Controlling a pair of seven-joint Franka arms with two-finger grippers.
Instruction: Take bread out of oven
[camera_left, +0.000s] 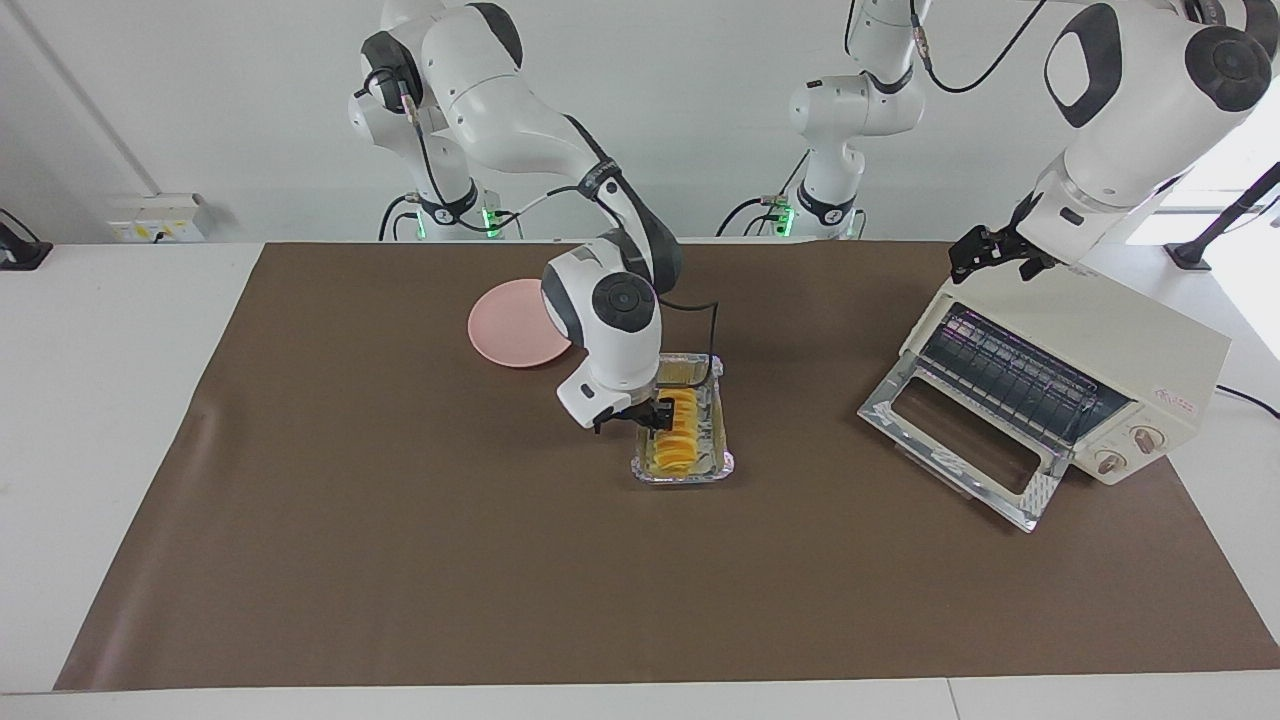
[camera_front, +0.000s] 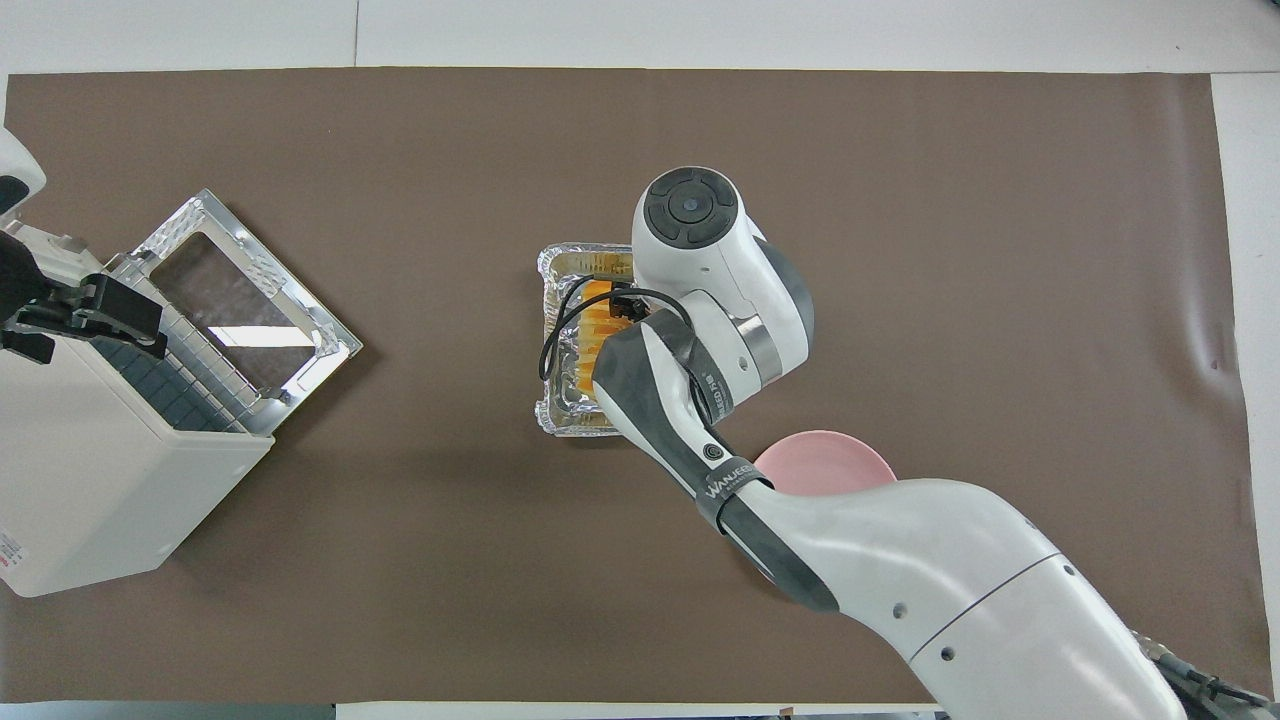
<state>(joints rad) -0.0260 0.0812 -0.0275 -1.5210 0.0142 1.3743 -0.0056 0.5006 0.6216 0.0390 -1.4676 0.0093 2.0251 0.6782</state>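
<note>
The yellow-orange ridged bread (camera_left: 680, 440) lies in a crinkled foil tray (camera_left: 722, 462) on the brown mat at mid-table; it also shows in the overhead view (camera_front: 590, 335). My right gripper (camera_left: 655, 412) is down in the tray at the bread, at its middle to the end nearer the robots, and hides part of it from above. The cream-white oven (camera_left: 1130, 340) stands at the left arm's end of the table with its glass door (camera_left: 955, 430) dropped open and its wire rack bare. My left gripper (camera_left: 992, 252) hovers open just above the oven's top front edge.
A pink plate (camera_left: 505, 325) lies on the mat beside the tray, nearer the robots and toward the right arm's end; the right arm covers part of it in the overhead view (camera_front: 825, 462). The open oven door (camera_front: 240, 300) juts out toward mid-table.
</note>
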